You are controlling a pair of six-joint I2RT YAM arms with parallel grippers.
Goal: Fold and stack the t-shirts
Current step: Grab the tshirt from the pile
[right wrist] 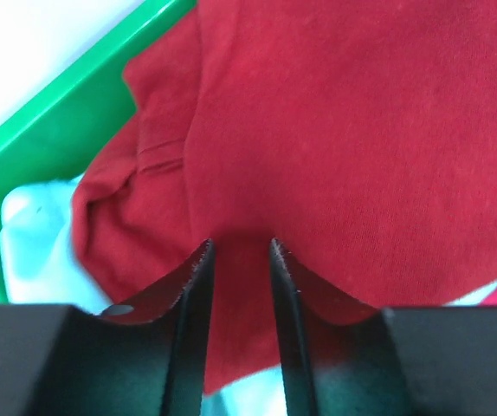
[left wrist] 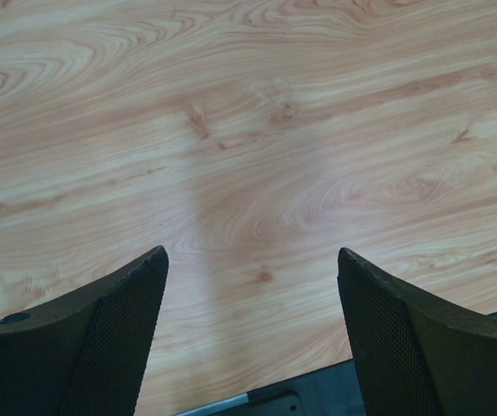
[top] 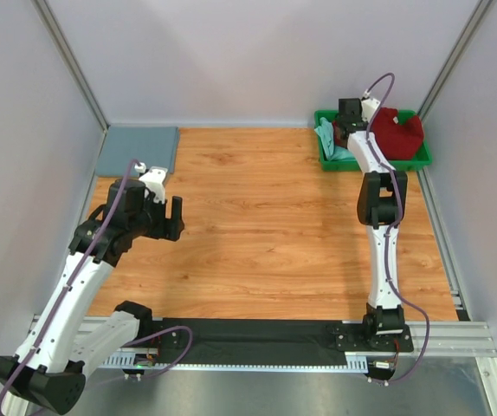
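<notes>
Dark red t-shirt (right wrist: 361,130): likely step in hand, its pick-up. Desk (top: 266,225) carries, far right, the green tray (top: 378,163) holding it beside a mint green t-shirt (top: 326,137); far left, a flat slate grey-blue mat. Right claw (right wrist: 240,247), jaws narrow, straddles red cloth; a firm pinch cannot be confirmed. Left claw (left wrist: 253,256) spread over bare wood. Best: gather one fold, lift clear of the tray wall.

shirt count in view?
2: dark red cloth shirt and mint green cloth shirt in green plastic tray. Others may hide underneath.
</notes>
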